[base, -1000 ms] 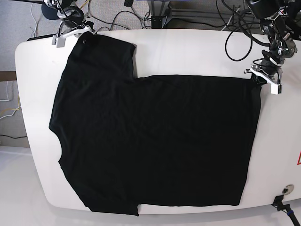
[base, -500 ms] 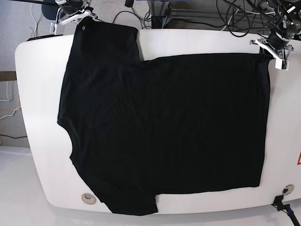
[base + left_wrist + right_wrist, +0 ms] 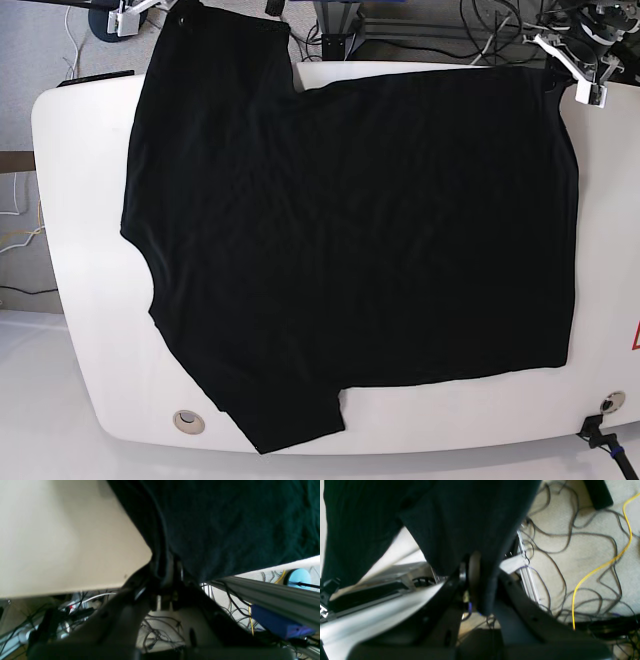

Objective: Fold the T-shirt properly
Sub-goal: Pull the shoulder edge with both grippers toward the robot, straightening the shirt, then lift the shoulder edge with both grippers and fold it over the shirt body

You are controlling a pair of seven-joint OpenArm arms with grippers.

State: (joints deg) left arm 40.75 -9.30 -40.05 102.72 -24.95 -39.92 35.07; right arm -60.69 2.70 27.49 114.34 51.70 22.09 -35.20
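Pinching black cloth, both sets of jaws are closed: the left gripper (image 3: 166,580) holds a hem corner and the right gripper (image 3: 476,580) a sleeve edge of the large plain black cloth T-shirt (image 3: 350,250), which lies spread across the white rounded table (image 3: 75,230), its far edge reaching past the table's rim.

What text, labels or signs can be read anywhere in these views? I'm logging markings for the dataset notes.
No legible text anywhere.
The T-shirt shows plain black cloth, with no print or label visible.
On the white table, at the right edge, a sliver of a red sign is cut off by the frame; nothing on it can be read.
The wrist views are blurred and show no lettering.
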